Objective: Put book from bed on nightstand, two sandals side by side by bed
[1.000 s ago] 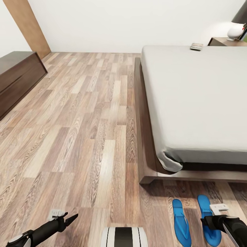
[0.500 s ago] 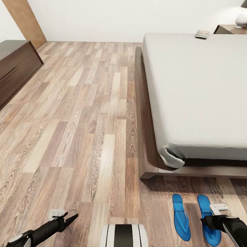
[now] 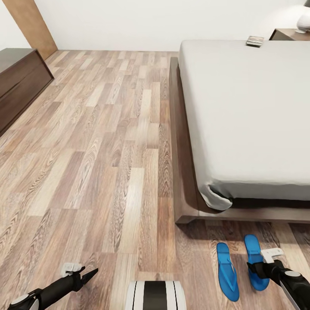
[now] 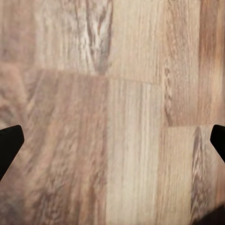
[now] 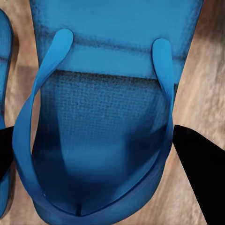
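Observation:
Two bright blue sandals lie at the foot of the bed [image 3: 241, 129]. My right gripper [image 3: 255, 269] is shut on the right-hand sandal [image 3: 254, 258], its fingers pressed against the strap's outer sides in the right wrist view [image 5: 93, 140]. The other sandal [image 3: 227, 271] lies flat on the floor just to its left, and its edge [image 5: 3, 47] shows beside the held one. The book [image 3: 255, 41] rests on the mattress's far edge, next to the nightstand [image 3: 288, 34]. My left gripper [image 3: 91, 273] hovers open over bare floor [image 4: 112, 136].
A long low dark cabinet [image 3: 21, 82] stands along the left wall beside a brown door [image 3: 32, 26]. A white lamp [image 3: 304, 19] sits on the nightstand. Wide wood-plank floor [image 3: 107, 150] stretches left of the bed. My base [image 3: 155, 295] shows at the bottom.
The view shifted as the robot moved. My right gripper carried its sandal forward toward the bed's foot and a little left, closer to the other sandal. The left arm kept its pose.

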`<state>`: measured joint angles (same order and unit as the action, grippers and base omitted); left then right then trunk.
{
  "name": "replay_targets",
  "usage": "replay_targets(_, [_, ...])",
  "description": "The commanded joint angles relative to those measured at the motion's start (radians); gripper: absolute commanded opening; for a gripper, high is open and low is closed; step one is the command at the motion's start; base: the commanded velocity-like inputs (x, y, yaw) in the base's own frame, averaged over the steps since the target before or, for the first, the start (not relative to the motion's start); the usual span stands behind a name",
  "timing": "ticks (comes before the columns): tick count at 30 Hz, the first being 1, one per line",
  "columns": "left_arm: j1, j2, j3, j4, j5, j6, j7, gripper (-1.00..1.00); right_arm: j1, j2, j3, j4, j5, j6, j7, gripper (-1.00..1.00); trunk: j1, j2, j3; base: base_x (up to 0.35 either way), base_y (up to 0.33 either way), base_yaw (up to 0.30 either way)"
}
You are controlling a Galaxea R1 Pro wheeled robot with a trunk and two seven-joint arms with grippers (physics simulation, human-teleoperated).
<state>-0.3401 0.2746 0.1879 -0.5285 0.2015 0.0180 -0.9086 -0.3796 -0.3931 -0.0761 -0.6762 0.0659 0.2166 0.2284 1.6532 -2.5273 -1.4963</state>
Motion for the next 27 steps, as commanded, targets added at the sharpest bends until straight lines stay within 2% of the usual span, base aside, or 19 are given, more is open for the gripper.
replay_targets(1, [0.0, 0.0, 0.001, 0.001, 0.003, 0.002, -0.004, 1.0, 0.0, 0.001, -0.005, -0.002, 0.007, 0.005, 0.008, -1.0, 0.0, 0.0, -0.001, 0.0, 0.0, 0.0])
replay_targets(27, [0.0, 0.0, 0.001, 0.001, 0.003, 0.003, -0.004, 1.0, 0.0, 0.002, -0.004, 0.0, 0.011, 0.004, 0.008, -1.0, 0.012, -0.006, -0.101, 0.0, 0.0, 0.0])
